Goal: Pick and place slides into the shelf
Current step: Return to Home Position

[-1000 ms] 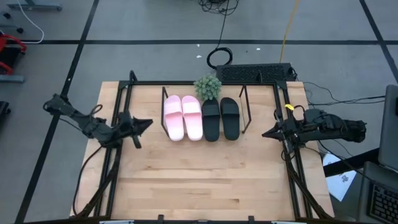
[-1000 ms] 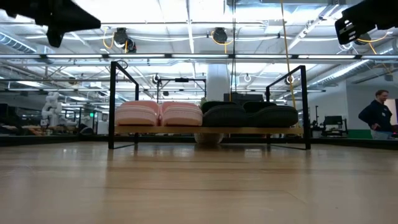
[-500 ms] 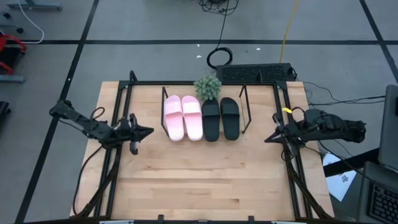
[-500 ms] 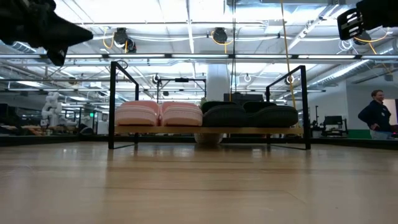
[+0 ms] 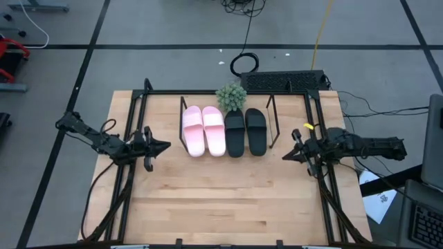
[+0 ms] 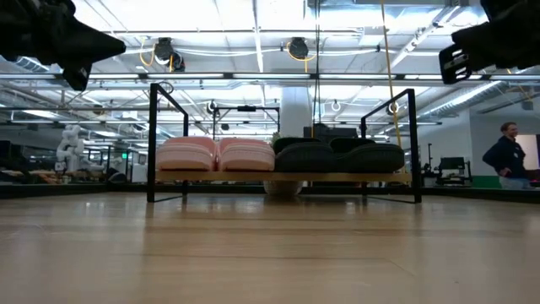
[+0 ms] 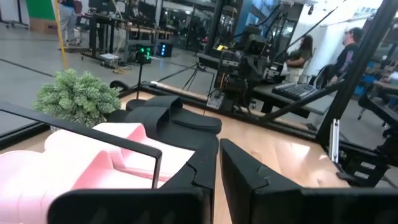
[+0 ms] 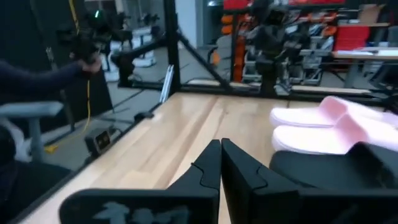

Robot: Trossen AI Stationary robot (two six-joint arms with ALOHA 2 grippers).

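1. All four slides are on the shelf [image 6: 253, 177], which stands at 12 o'clock on the table [image 5: 221, 200].
2. The pink pair [image 5: 203, 130] is on the 9 o'clock side. The black pair [image 5: 245, 131] sits right next to it on the 3 o'clock side. A small plant [image 5: 231, 95] stands just behind them.
3. The left claw [image 5: 166, 146] hangs in the air at 9 o'clock, near the pink pair but not touching it. Its fingers are pressed together and hold nothing.
4. The right claw [image 5: 285, 156] hangs at 3 o'clock, near the shelf's end frame. Its fingers are pressed together too, and it is empty.
5. The job looks done. The arms only need to go back to rest.
6. What could go wrong: both claws point at the shelf. If an arm swings toward 12 o'clock as it folds back, it could bump an end frame and push the shelf. It could also knock the closest slide off the board.
7. Half a second ago the right claw was farther out toward 3 o'clock. Now it has come in closer to the shelf, and in the low view it hangs lower.
8. The left arm has not moved in that half second, and the slides lie just as they did.
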